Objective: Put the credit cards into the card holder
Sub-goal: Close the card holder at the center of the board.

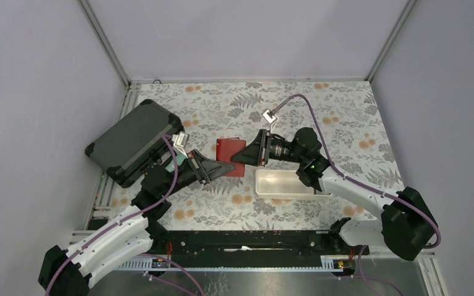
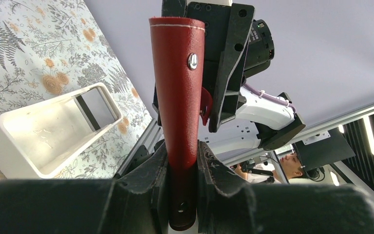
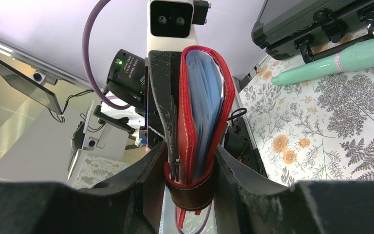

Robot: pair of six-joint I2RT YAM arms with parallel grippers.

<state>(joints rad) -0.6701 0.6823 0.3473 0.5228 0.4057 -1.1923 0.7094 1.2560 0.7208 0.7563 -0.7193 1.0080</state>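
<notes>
Left tool point(image 1: 227, 168) was clamped on 1 edge of the red card holder point(image 1: 229, 149), its 2 black fingers pressed flat against both faces in the left wrist view. Right tool point(image 1: 239, 155) was part open around the opposite edge, so the card holder sat between the 2 tools over the middle of the tabletop point(image 1: 345, 123). It was held clear of the cloth.

The card holder was grained and leather-like, with pale stitching along its rim and a small round metal snap point(image 2: 192, 61) on 1 face. From the right wrist, its folded leaves gaped slightly, and light blue plastic sleeves point(image 3: 204, 97), thin and smooth, stood inside between them.

A pale cloth printed with grey ferns and orange flowers covered the tabletop. A long white rectangular tray point(image 1: 284, 183), smooth with rounded corners, lay just beside the right tool. A dark grey hard case point(image 1: 133, 142) with black corner guards lay at the left edge, with a smooth teal cylinder point(image 3: 341, 61) beside it.
</notes>
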